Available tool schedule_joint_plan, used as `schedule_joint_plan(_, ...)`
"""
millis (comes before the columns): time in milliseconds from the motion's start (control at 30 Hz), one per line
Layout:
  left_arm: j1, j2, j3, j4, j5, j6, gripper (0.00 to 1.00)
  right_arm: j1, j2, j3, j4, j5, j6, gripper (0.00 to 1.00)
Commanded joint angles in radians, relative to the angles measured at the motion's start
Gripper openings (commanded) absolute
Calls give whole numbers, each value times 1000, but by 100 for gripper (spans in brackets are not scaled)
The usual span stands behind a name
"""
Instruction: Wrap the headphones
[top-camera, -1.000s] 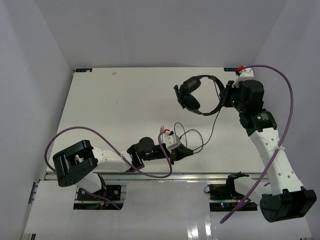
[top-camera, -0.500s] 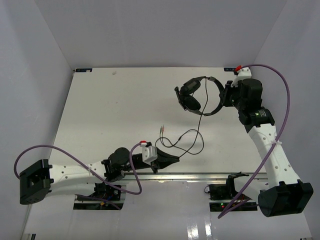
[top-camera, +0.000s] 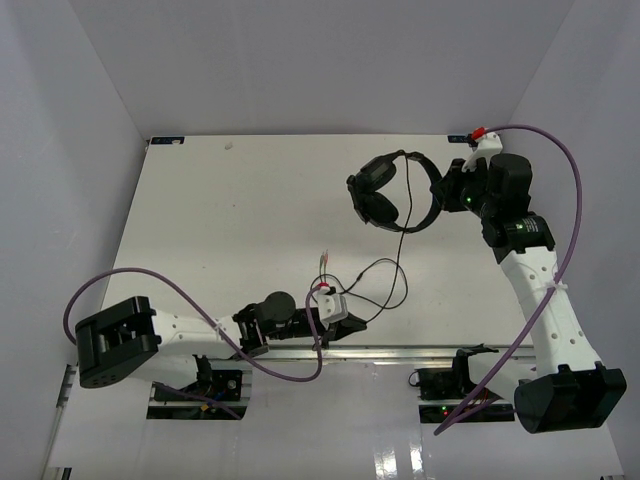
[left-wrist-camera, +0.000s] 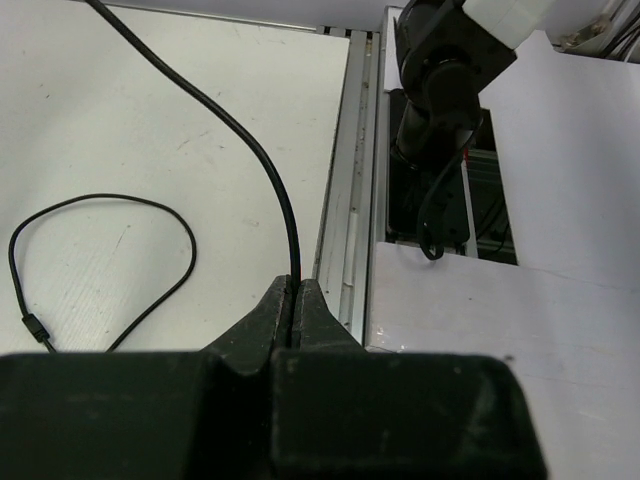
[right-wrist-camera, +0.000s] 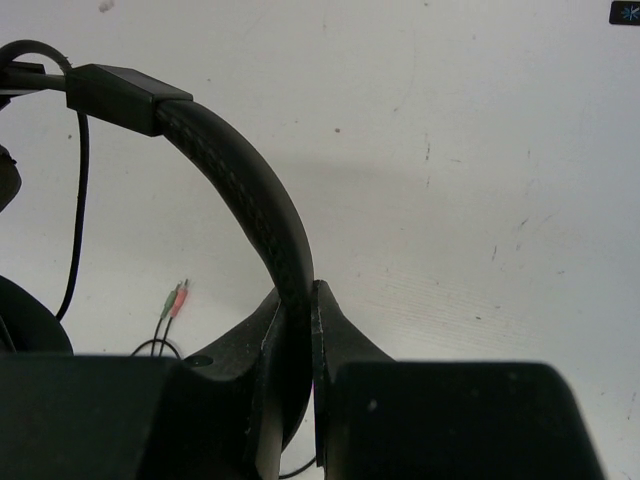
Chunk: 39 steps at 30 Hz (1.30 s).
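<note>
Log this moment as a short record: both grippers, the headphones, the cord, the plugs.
left gripper: shut on the cord, low by the near edge of the table
right gripper: shut on the headband, at the far right of the table
headphones: held by the headband, earcups to the left of the right gripper
cord: runs from the headphones to the left gripper, with a slack loop on the table
plugs: lying free on the table, not gripped
</note>
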<state>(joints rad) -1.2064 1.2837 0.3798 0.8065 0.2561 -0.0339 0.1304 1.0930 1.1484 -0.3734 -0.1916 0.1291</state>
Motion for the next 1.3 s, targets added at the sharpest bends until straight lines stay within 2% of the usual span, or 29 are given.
schedule_joint_plan(0,48,48,24,83,52,-14,0,-20,-27,92,27,-89,60,8)
schedule_joint_plan(300,197,129,29,117,161,-52,0,-38,-58,101,21,-213,77,8)
schedule_joint_plan(500,215,256,120,88,226,-43,0,-41,-65,106,21,-298,86,8)
schedule_joint_plan(633,262,274,120,98,231,-48,0,-46,-84,115,8,-342,9,8)
schedule_joint_plan(733,320,255,93,94,253,-53,0,-51,-114,114,-19,-412,-79,8)
schedule_joint_plan(867,475,206,58,92,333,-98,0,-51,-154,90,-73,-603,-268,8)
schedule_joint_plan(1000,573,210,130,19,440,-138,0,-51,-156,100,-217,-731,-490,8)
schedule_joint_plan(1100,614,226,227,-119,521,-151,0,-45,-151,99,-358,-732,-675,8)
schedule_joint_plan(1200,640,242,365,-323,605,-142,0,-14,-167,64,-468,-639,-848,8)
schedule_joint_plan(1267,653,247,456,-478,675,-116,0,11,-184,31,-485,-553,-912,8)
